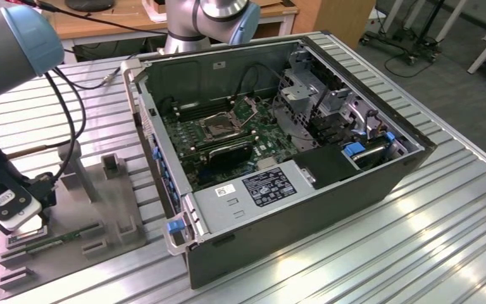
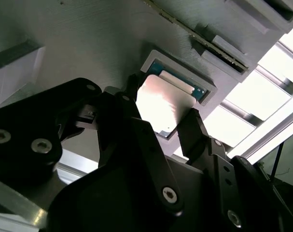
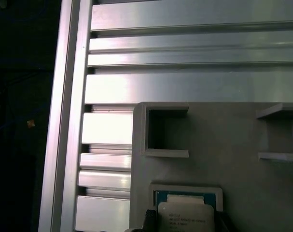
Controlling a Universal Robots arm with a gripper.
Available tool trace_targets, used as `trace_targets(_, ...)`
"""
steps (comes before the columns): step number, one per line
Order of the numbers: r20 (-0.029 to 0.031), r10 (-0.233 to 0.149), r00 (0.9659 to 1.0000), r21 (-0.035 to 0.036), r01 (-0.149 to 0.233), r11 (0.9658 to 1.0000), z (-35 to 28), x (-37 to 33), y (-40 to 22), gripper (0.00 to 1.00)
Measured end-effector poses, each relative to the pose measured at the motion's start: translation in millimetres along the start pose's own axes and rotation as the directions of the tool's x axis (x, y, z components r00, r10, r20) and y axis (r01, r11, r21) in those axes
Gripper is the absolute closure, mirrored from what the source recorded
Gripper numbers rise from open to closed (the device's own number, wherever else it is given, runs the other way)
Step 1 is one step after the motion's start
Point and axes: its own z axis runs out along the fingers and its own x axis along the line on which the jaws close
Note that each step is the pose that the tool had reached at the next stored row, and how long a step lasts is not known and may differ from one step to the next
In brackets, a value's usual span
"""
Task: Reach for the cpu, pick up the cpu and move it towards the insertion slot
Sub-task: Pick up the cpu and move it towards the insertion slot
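The cpu (image 2: 163, 104), a thin square chip with a pale silvery top, lies in a shallow square recess of the grey holder block (image 2: 88, 43); the first wrist view shows the cpu (image 3: 186, 217) in the same recess. My gripper (image 2: 160, 108) is down over it, one black finger (image 2: 132, 89) against one edge and the other finger against the opposite edge, shut on the chip. In the exterior view the gripper (image 1: 15, 223) sits low on the holder at that view's left. The insertion slot (image 1: 223, 126), a metal-framed square socket, is on the green board inside the open computer case.
The open computer case (image 1: 378, 183) takes up the middle of the slatted metal table (image 1: 445, 240), with drive cages and cables along its far side. A long green memory stick (image 1: 53, 240) lies on the holder beside the gripper. A black cable (image 1: 74, 126) hangs along the arm.
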Motion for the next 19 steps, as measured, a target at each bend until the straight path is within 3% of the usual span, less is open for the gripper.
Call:
trace_targets(5,0.0001,0.0,1.0,-0.0001,0.0,1.0,0.3,0.0,0.0,0.4)
trace_targets(8,-0.0001,0.0,1.0,0.0,0.0,1.0,0.3,0.0,0.0,0.46)
trace_targets(19,0.0,0.0,1.0,-0.0001,0.0,1.0,0.5,0.0,0.0,0.46)
